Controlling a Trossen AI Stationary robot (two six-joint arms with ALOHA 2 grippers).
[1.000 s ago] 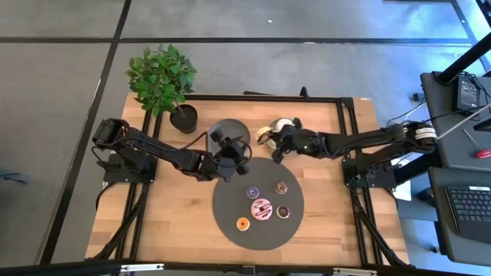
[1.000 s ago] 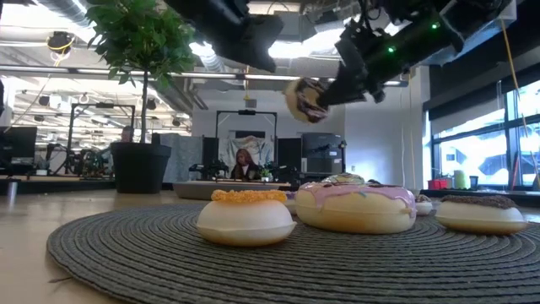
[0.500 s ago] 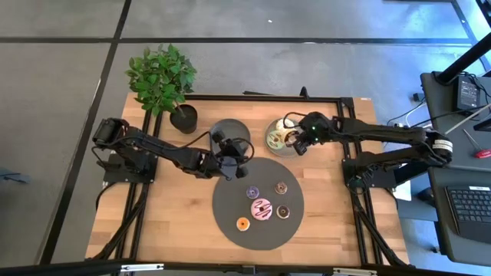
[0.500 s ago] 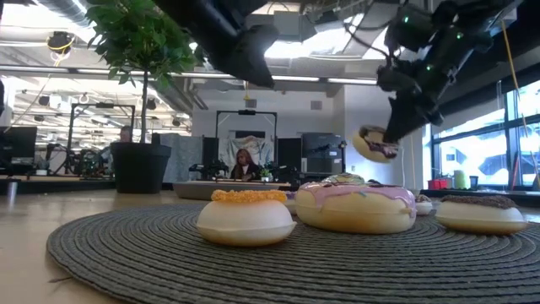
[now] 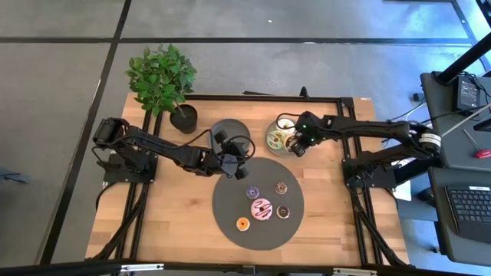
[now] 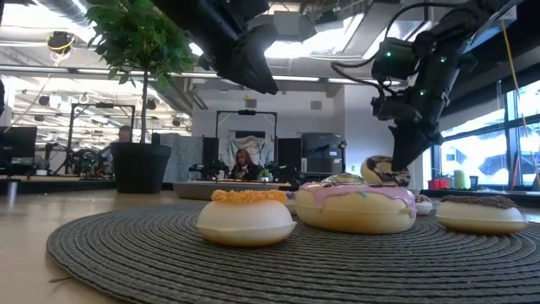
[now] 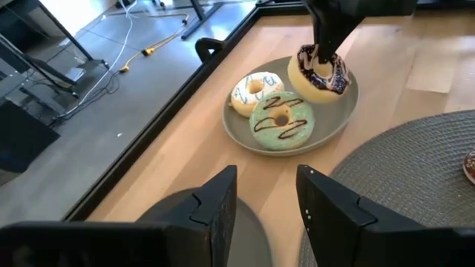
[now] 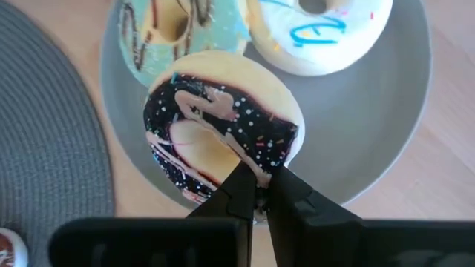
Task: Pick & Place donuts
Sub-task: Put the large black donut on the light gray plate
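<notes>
Right gripper [image 8: 256, 194] pinches the rim of the dark-iced donut [image 8: 223, 133] with its fingers nearly closed, holding it tilted over the grey plate [image 7: 338, 122] beside the green donut [image 7: 280, 122] and the white donut [image 7: 252, 90]. Whether its lower edge already touches the plate is hard to judge. You should lower it onto the bare part, level it, then open. Your left gripper [image 7: 263, 204] waits open near the second plate [image 5: 227, 129].
</notes>
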